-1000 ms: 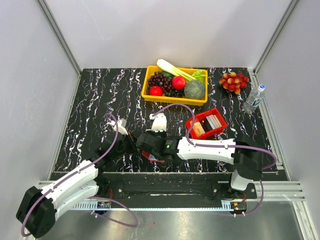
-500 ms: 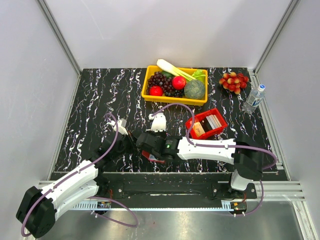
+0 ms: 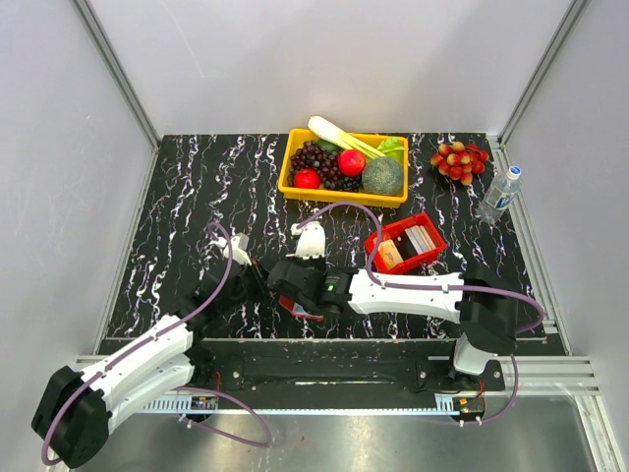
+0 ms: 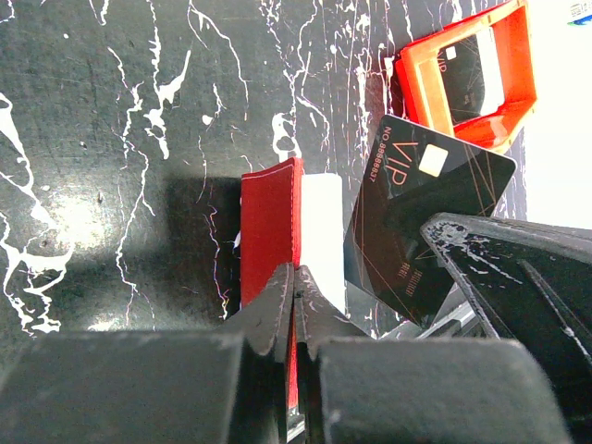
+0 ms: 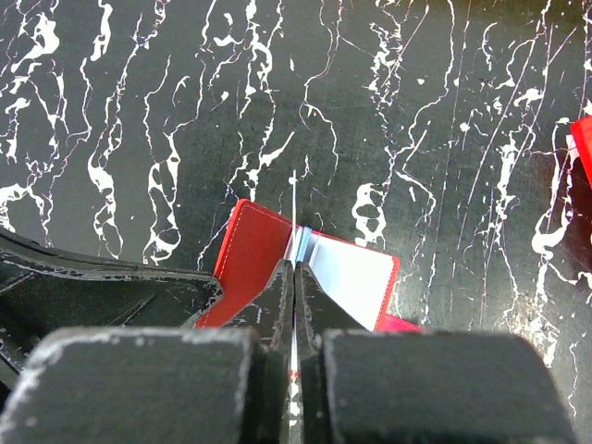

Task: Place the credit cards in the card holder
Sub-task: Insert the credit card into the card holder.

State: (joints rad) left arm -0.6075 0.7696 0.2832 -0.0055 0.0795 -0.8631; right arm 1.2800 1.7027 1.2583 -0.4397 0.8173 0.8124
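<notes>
Both claws are clenched: the left gripper [image 4: 294, 292] pinches the red flap of the card holder [image 4: 268, 227] at mid-frame, probably to keep it spread, while the right gripper [image 5: 294, 275] grips a black card [image 4: 416, 217] edge-first over the fold, ready to slide in

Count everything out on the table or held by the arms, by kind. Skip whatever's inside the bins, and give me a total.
Bins: 2, yellow bin and red bin
Bottle: 1
Fruit bunch: 1
Card holder: 1
Card: 1
Total: 6
</notes>
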